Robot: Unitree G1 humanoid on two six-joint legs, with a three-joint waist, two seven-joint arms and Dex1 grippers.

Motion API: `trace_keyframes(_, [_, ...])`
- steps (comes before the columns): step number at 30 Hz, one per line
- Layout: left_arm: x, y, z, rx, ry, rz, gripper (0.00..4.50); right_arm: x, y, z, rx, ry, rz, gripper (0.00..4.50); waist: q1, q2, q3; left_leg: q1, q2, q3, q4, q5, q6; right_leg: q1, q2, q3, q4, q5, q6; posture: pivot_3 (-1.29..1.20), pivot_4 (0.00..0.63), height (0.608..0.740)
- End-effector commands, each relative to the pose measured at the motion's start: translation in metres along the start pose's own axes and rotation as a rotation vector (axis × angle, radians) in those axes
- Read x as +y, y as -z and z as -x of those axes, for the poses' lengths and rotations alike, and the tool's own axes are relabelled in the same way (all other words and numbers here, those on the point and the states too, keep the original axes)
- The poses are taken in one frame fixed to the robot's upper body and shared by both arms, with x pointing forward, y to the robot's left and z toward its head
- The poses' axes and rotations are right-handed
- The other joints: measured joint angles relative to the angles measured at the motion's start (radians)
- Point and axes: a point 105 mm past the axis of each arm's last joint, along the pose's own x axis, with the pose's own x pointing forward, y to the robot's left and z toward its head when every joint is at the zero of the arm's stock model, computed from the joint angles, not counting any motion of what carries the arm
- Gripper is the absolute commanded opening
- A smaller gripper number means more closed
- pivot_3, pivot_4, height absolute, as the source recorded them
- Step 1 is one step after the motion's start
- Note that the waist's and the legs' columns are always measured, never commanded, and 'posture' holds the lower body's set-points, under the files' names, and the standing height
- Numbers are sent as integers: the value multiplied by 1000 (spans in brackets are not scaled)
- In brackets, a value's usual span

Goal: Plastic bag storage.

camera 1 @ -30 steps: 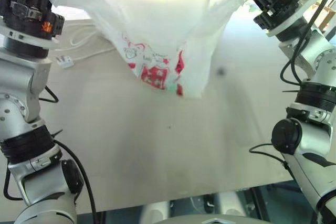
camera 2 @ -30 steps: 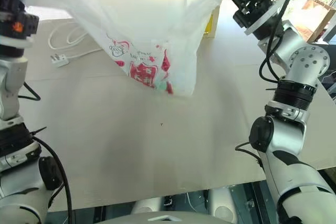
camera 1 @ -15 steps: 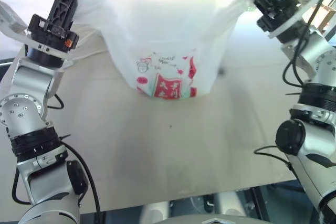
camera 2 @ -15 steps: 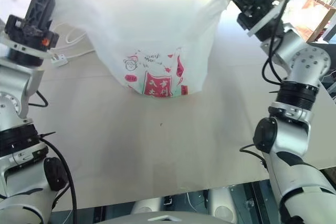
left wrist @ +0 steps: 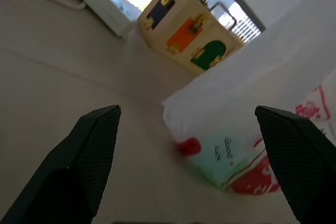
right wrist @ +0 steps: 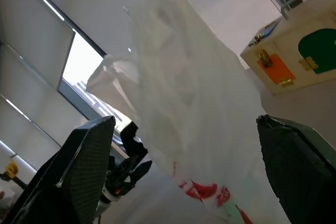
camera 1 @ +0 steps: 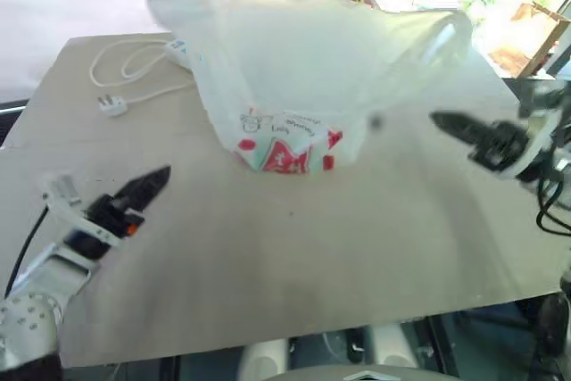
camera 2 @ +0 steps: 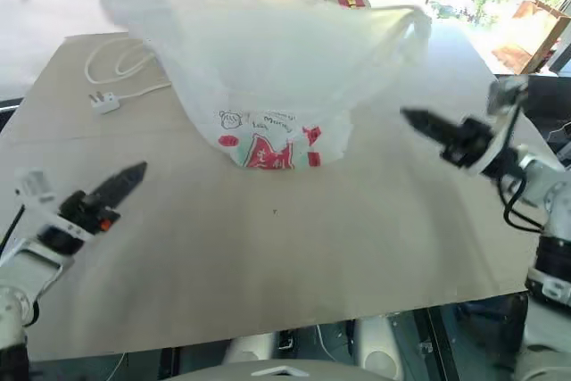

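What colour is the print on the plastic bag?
Red and green, low on the plastic bag; clearest in the right eye view.

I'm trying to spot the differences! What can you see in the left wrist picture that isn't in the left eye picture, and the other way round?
Left wrist only: a wooden box with blue, orange and green doors, behind the plastic bag.

Left eye only: the white cable's plug on the table, the open right gripper, and the bag's billowing top.

Both: the bag's red-and-green print on the table, and the open left gripper, holding nothing.
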Motion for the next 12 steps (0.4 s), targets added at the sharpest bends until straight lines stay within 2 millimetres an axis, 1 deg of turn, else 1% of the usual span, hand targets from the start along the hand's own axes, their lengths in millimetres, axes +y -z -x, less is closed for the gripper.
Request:
trace_keyframes(1, [-10, 41, 4, 150, -51, -164, 4421, -24, 37, 17, 134, 156, 235, 4500, 3, -1, -3, 0, 0, 0, 1, 0, 0, 0, -1, 0, 1, 0, -1, 0, 150, 740])
trace_keyframes(3, [-11, 55, 7, 174, -85, -236, 4421, -32, 53, 26, 147, 184, 319, 4500, 3, -1, -5, 0, -2, 1, 1, -1, 2, 0, -2, 1, 0, -1, -1, 0, 150, 740])
trace_keyframes(4, [-10, 59, 8, 165, -115, -283, 4421, -39, 65, 36, 188, 210, 398, 4500, 4, 0, -5, 0, -3, 1, 1, -1, 2, 0, -2, 1, 1, -1, -1, 0, 150, 740])
trace_keyframes(6, [-11, 64, 10, 156, -144, -350, 4421, -47, 84, 50, 276, 223, 517, 4500, 7, 5, -9, 0, -5, 1, 1, -1, 2, 0, -2, 1, 0, -1, -1, 0, 150, 740])
trace_keyframes(7, [-13, 68, 12, 160, -142, -415, 4421, -48, 89, 53, 281, 215, 572, 4500, 7, 5, -9, 0, -5, 1, 1, -1, 2, 0, -2, 2, 0, -1, -1, 0, 150, 740])
trace_keyframes(9, [-22, 76, 17, 174, -110, -503, 4421, -48, 91, 56, 243, 195, 609, 4500, 1, 5, -9, 0, -6, 2, 1, -1, 2, 0, 0, 2, -1, -1, -1, 0, 150, 740])
trace_keyframes(12, [-33, 81, 22, 171, -62, -540, 4421, -50, 95, 58, 242, 182, 626, 4500, -5, 6, -9, 2, -4, 3, 1, -1, 2, 0, 1, 4, 0, -1, -1, 0, 150, 740])
